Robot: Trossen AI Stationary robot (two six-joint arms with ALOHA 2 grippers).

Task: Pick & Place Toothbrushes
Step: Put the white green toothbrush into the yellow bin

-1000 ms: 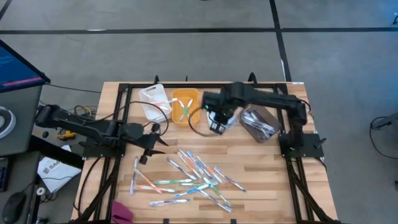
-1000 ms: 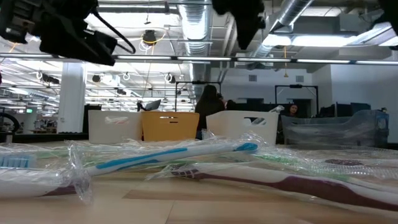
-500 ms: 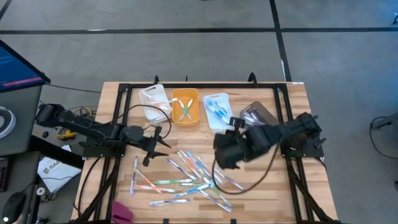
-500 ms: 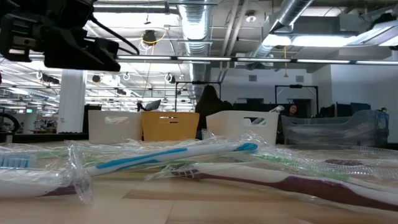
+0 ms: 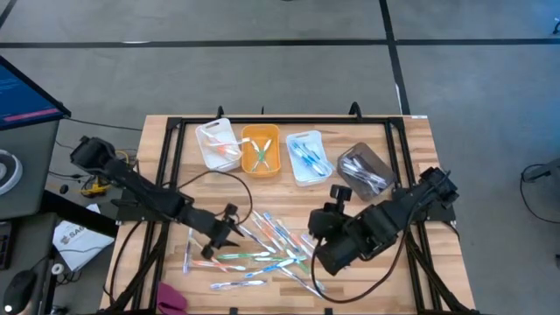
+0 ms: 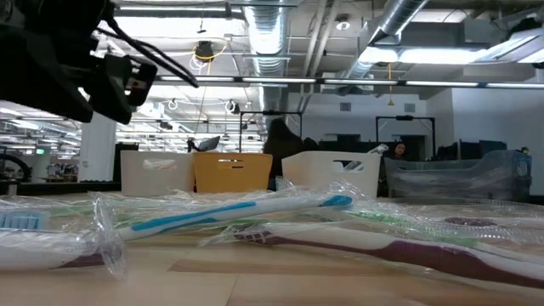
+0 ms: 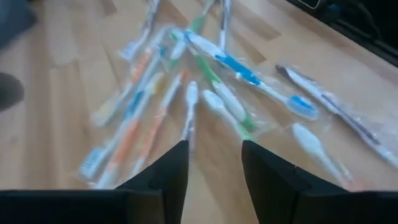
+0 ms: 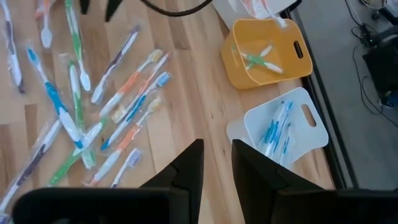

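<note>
Both hands back over the toothbrush pile, ready for another pick.

Our right hand (image 5: 325, 259) has swung away from the bins since a second ago and now hangs over the right edge of the toothbrushes (image 5: 267, 249) scattered on the desk (image 5: 385, 271), its fingers slightly apart and holding nothing. Our left hand (image 5: 213, 243) has moved from the desk's left side down to the pile's left edge, fingers spread and empty. We judge a drop-off just ended: the blue brushes lie in the white bin (image 5: 307, 157), green ones in the orange bin (image 5: 261, 150), and many wrapped brushes remain loose.
</note>
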